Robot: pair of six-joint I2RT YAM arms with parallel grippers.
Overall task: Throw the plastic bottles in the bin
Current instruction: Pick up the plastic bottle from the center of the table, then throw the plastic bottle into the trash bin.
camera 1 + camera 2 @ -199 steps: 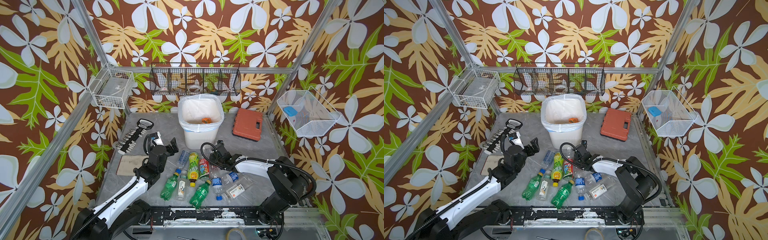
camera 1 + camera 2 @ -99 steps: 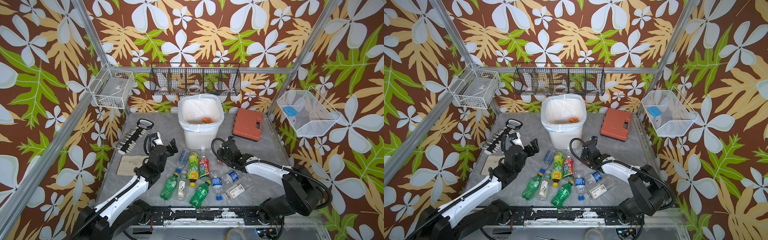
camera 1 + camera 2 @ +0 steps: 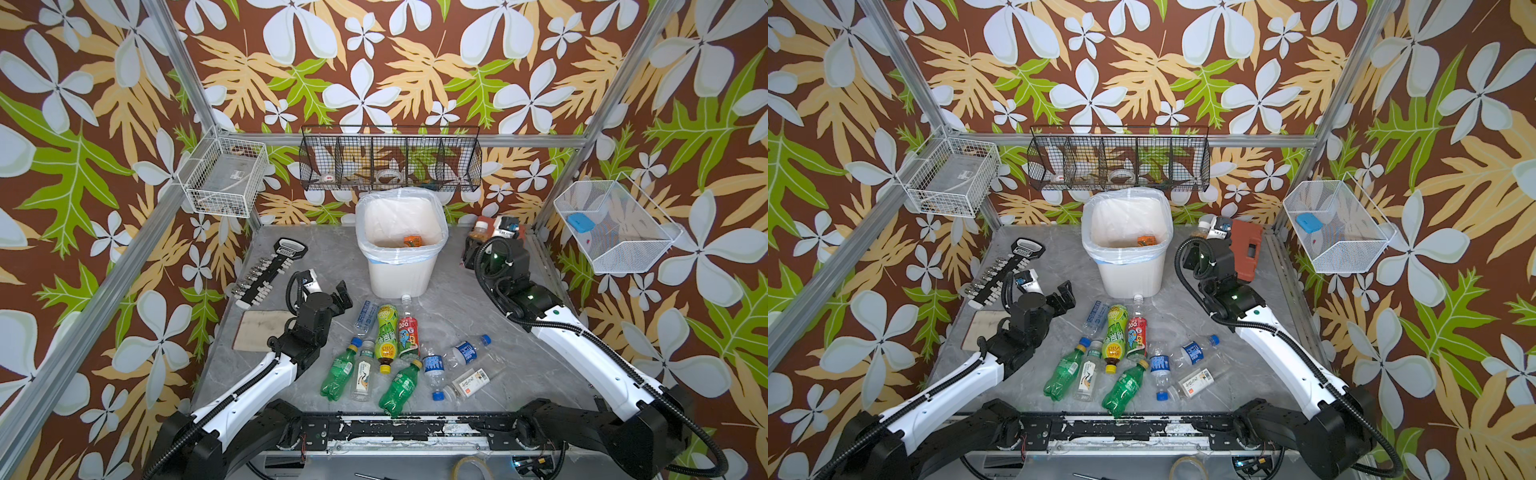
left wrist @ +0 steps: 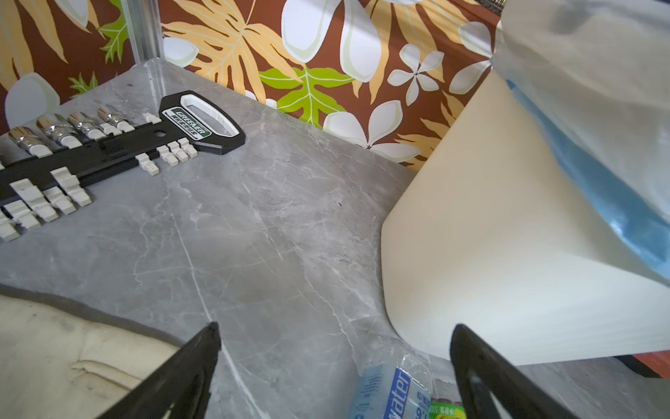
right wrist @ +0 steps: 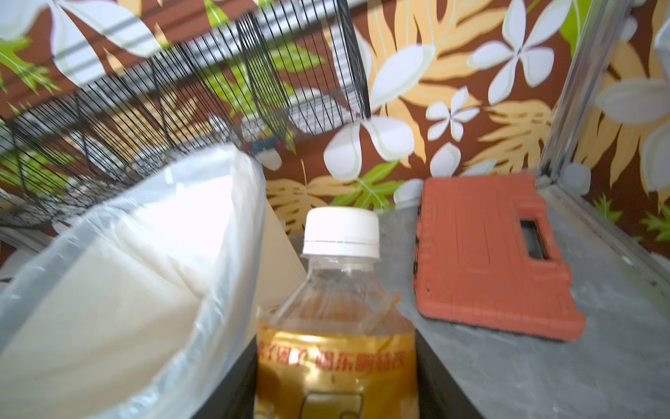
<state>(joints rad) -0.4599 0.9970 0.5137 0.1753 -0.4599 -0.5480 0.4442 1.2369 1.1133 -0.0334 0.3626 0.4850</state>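
My right gripper [image 5: 335,362] is shut on a clear bottle [image 5: 337,308] with a gold label and a white cap. It is held in the air to the right of the white bin [image 3: 399,274], near its rim, in both top views [image 3: 1202,227]. An orange-labelled item [image 3: 412,241] lies inside the bin. Several plastic bottles [image 3: 390,345] lie in a cluster on the table in front of the bin. My left gripper [image 3: 328,286] stands open and empty at the cluster's left edge, beside a clear water bottle [image 4: 391,391].
An orange-red tool case [image 5: 486,254] lies flat at the back right, just behind my right wrist [image 3: 1246,249]. A black socket rack [image 3: 270,270] and a beige pad [image 3: 259,330] lie on the left. Wire baskets [image 3: 390,160] hang on the walls above the bin.
My right arm has lifted the gold-labelled bottle out of the cluster and carried it back and to the right, up beside the bin. The left arm has stayed put.
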